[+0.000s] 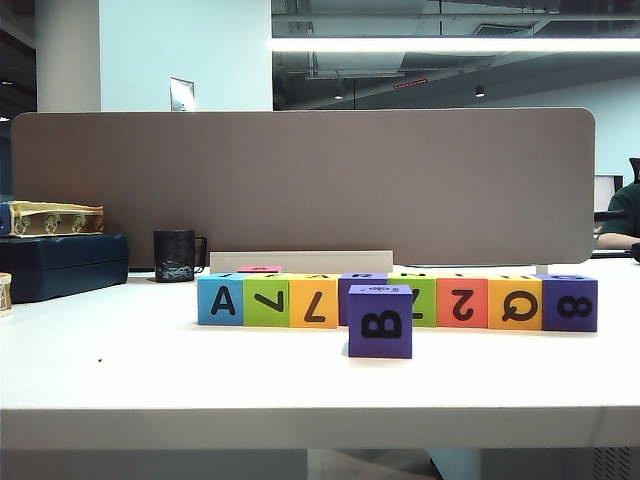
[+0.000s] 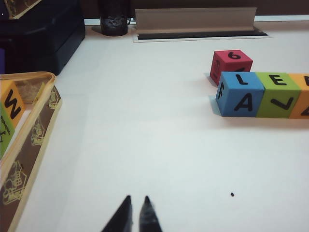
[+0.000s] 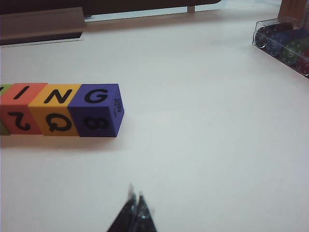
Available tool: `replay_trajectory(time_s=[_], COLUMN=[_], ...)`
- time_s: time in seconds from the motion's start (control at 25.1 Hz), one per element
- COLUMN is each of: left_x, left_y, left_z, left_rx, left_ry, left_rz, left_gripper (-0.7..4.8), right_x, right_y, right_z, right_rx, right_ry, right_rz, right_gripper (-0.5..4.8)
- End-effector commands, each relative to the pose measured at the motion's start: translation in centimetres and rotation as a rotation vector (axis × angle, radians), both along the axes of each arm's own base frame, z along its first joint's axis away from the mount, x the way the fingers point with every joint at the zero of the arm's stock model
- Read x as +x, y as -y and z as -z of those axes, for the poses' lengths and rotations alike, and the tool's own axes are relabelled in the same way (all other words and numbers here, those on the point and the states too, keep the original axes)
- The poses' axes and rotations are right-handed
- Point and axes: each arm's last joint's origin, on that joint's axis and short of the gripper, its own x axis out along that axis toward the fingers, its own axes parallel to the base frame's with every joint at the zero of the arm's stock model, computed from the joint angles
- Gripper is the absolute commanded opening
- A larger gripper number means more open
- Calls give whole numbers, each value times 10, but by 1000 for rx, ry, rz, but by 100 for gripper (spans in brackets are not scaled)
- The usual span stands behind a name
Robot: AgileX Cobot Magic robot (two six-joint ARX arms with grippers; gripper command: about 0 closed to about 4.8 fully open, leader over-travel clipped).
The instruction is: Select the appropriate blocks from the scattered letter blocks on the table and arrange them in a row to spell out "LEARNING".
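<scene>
Blocks stand in one row across the white table [image 1: 120,360], touching side to side, in front of the grey-brown partition panel [image 1: 300,180]. In the exterior view the row runs from a blue block [image 1: 221,301] showing A on its front, through a lime green block [image 1: 266,302], a yellow block [image 1: 313,303], a purple block mostly hidden, a second green block [image 1: 424,300], an orange-red block [image 1: 462,303] and a yellow block with Q [image 1: 515,304], to a purple block with 8 [image 1: 570,304] at the right end. A separate purple cube marked B [image 1: 380,321] sits just in front of the row's middle, covering part of it.

From the left wrist view, the blue block's top reads L and the green one's top reads E; a red block marked 6 [image 2: 231,65] sits just behind the blue one. A box [image 2: 34,125] with patterned sides holds more blocks at the table's left. From the right wrist view, the last three tops read I, N, G.

Both grippers are away from the blocks, above bare table. The left gripper [image 2: 135,205] has its fingertips nearly together, holding nothing. The right gripper [image 3: 135,195] is likewise closed and empty. A black mug [image 1: 175,255] stands near the partition.
</scene>
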Motion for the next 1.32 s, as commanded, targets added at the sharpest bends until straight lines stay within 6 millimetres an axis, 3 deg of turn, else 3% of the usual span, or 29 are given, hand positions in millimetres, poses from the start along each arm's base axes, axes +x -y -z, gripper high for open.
replay_trajectory(time_s=[0.04,0.32,1.32], left_x=[0,0,0], left_y=[0,-8,-8], left_z=[0,2,2], left_rx=[5,36,31], left_ry=[5,-18,-14], left_rz=[3,-128,-125], left_gripper=[21,21,21], right_x=[0,0,0], right_y=[0,0,0], right_z=[0,0,0], right_rx=[4,4,4], right_ry=[13,14,14], right_rz=[4,4,4], right_gripper=[-1,-1,-1])
